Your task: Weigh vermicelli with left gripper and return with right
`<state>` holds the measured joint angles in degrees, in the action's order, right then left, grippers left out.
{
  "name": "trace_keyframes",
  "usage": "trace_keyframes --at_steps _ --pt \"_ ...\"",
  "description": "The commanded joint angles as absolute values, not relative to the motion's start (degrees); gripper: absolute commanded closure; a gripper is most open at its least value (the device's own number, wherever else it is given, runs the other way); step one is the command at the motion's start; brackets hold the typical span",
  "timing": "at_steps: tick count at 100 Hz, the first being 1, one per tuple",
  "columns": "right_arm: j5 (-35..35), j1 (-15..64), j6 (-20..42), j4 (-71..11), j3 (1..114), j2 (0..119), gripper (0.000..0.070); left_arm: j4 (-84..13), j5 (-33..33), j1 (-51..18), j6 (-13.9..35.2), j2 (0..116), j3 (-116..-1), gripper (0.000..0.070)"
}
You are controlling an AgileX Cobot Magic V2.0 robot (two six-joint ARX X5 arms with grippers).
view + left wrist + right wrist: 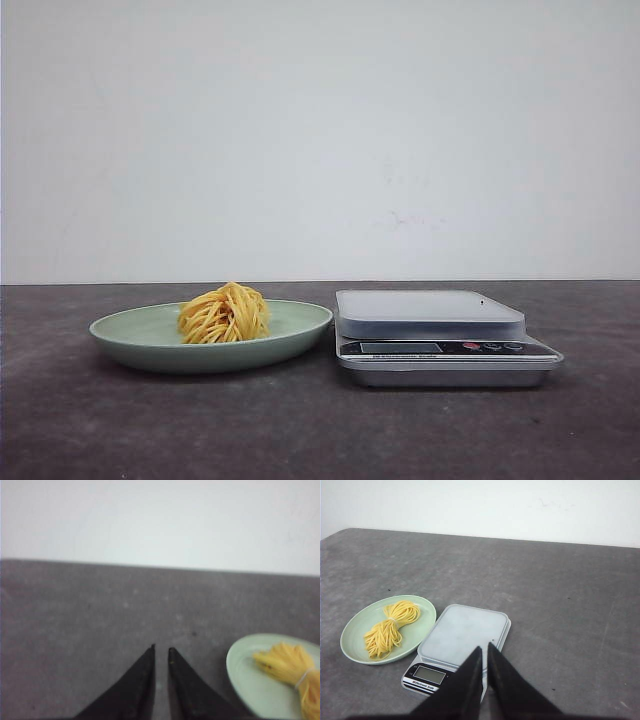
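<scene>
The vermicelli (224, 314), a nest of thin yellow strands, lies on a pale green plate (290, 320) at the left of the table. It also shows in the left wrist view (287, 662) and the right wrist view (390, 627). A silver kitchen scale (430, 312) stands just right of the plate, with nothing on its platform (462, 630). My left gripper (162, 648) is shut and empty above bare table, left of the plate (245, 672). My right gripper (485, 646) is shut and empty above the scale's near edge. Neither gripper shows in the front view.
The table (320, 430) is dark grey, with a white wall behind it. The scale's display and buttons (440, 348) face the front. The plate (360, 630) and the scale almost touch.
</scene>
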<state>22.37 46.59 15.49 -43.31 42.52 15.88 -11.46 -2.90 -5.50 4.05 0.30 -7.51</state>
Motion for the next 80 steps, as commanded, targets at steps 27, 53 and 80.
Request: trace_keyframes --at_steps 27,53,80 --pt "22.55 47.13 16.08 -42.44 43.20 15.94 0.0693 -4.97 -2.70 -5.48 4.71 0.19 -0.80 0.0689" --pt "22.55 47.13 16.08 -42.44 43.18 15.94 0.0693 -9.96 -2.61 -5.45 4.08 0.19 -0.73 0.0688" --pt "22.55 47.13 16.08 -42.41 43.18 15.94 0.0693 -10.87 -1.06 -5.37 3.51 0.25 -0.78 0.0688"
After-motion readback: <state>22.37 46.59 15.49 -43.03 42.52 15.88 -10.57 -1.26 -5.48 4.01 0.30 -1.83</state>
